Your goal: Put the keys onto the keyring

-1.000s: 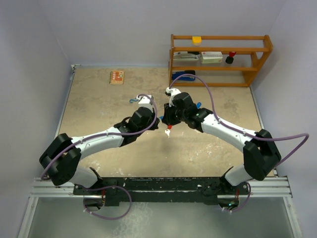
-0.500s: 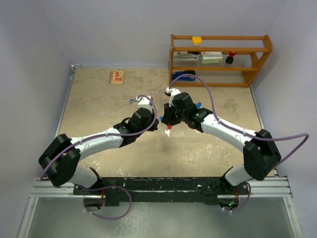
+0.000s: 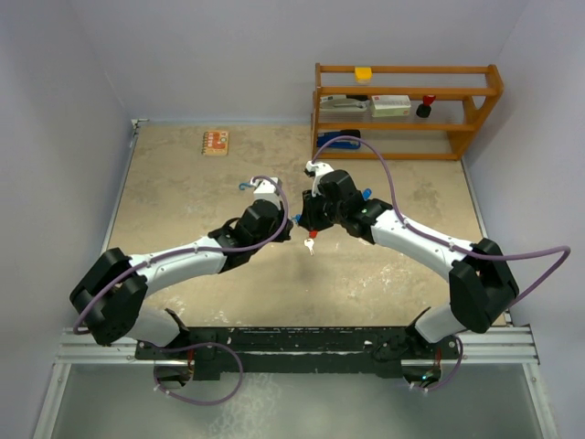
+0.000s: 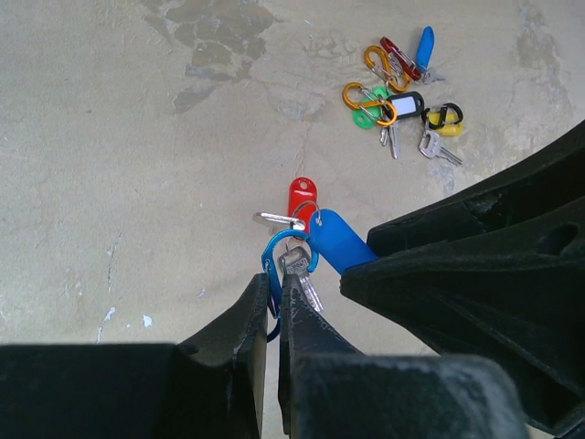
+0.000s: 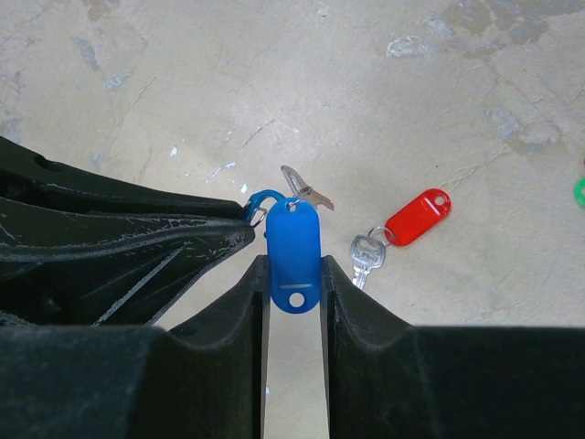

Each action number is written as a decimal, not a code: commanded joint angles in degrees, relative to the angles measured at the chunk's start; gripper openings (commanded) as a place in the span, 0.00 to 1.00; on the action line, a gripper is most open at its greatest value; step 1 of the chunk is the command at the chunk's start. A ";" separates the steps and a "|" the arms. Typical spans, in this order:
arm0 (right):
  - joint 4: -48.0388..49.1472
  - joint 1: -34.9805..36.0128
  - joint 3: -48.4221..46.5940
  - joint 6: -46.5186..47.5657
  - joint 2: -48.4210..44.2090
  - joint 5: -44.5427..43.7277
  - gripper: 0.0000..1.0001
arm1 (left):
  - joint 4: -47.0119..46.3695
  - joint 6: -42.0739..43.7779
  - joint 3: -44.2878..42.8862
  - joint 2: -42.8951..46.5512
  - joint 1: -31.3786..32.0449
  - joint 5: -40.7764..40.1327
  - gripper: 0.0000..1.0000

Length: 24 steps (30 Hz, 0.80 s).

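My left gripper [image 4: 272,288] is shut on a blue carabiner keyring [image 4: 279,261], held above the table. My right gripper [image 5: 292,270] is shut on the blue plastic tag [image 5: 292,247] of a key; its silver blade [image 5: 306,187] sits at the keyring's loop [image 5: 260,203]. The two grippers meet tip to tip mid-table [image 3: 297,222]. A red-tagged key [image 5: 416,218] with a silver blade [image 5: 364,254] lies on the table just below them, also in the top view [image 3: 311,240]. Several more keys and coloured clips lie in a pile [image 4: 402,91].
A wooden shelf [image 3: 407,110] with small items stands at the back right. A small orange notebook [image 3: 216,143] lies at the back left. A small blue item [image 3: 245,185] lies beyond the left wrist. The key pile [image 3: 366,194] is right of the right gripper.
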State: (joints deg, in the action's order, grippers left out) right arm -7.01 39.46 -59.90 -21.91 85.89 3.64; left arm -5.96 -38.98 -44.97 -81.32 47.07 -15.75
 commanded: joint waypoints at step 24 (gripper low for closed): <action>-0.55 -0.09 -3.39 0.86 -0.81 -2.92 0.22 | -3.28 0.44 1.91 3.07 0.39 0.09 0.44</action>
State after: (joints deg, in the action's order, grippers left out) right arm -7.51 39.42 -60.53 -21.76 85.89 2.02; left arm -6.72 -38.81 -43.16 -80.62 47.07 -15.05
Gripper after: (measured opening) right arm 0.262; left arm 0.434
